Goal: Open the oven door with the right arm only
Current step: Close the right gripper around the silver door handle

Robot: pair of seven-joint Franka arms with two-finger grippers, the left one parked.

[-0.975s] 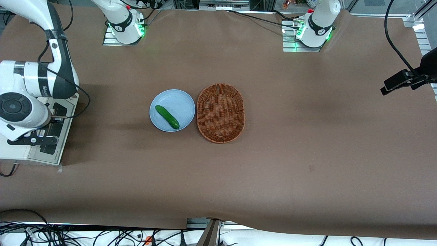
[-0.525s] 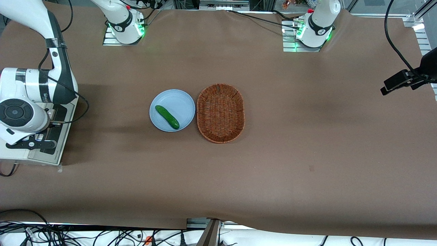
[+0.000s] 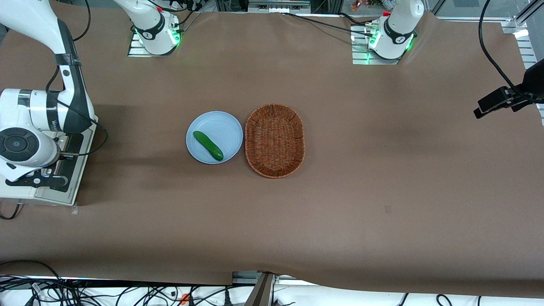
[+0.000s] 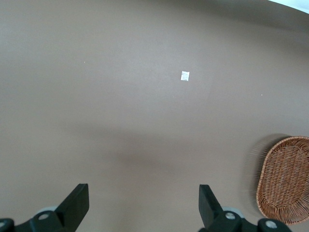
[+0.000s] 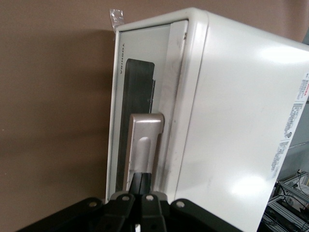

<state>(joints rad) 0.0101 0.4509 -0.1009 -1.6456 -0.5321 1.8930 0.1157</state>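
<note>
The boxy white toaster oven (image 3: 63, 193) stands at the working arm's end of the table, largely covered by the right arm (image 3: 38, 112) and its round dark wrist cap (image 3: 16, 144). The oven door (image 5: 140, 87), cream-framed with a dark glass window, shows in the right wrist view with its silver bar handle (image 5: 144, 140). My gripper (image 5: 142, 182) is shut, its two black fingers pressed together and tucked against the handle's end, between handle and door. In the front view the gripper (image 3: 51, 172) sits over the door (image 3: 74, 170). I cannot tell whether the door is ajar.
A light blue plate (image 3: 225, 123) with a green cucumber (image 3: 208, 145) lies mid-table, beside a brown wicker basket (image 3: 275, 140), which also shows in the left wrist view (image 4: 285, 181). A brown cloth (image 3: 382, 170) covers the table.
The right arm's wrist and gripper have shifted a little nearer to the front camera along the oven's front. Plate, cucumber and basket have not moved.
</note>
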